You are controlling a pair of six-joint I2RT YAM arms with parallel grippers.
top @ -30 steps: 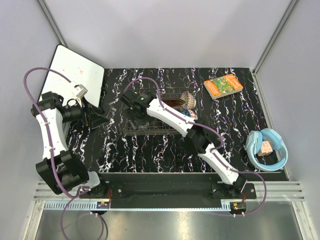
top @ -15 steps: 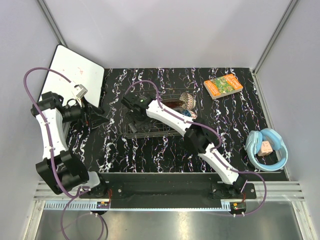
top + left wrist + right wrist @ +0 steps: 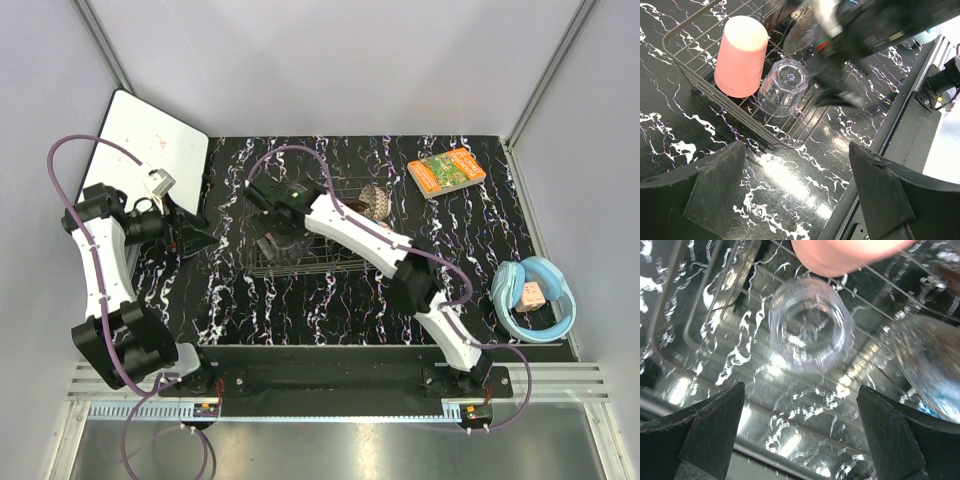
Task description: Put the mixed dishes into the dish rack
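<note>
Widened since a second ago, the right hand (image 3: 800,390) hangs over the glass (image 3: 811,331), released in the rack (image 3: 782,146) beside the cup (image 3: 740,55) (left hand (image 3: 796,160) wide, empty); clean withdrawal is called for next.

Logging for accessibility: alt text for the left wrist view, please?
A pink cup and a clear glass sit side by side in a wire rack. The right arm is blurred above them; the left gripper stands open below.
</note>
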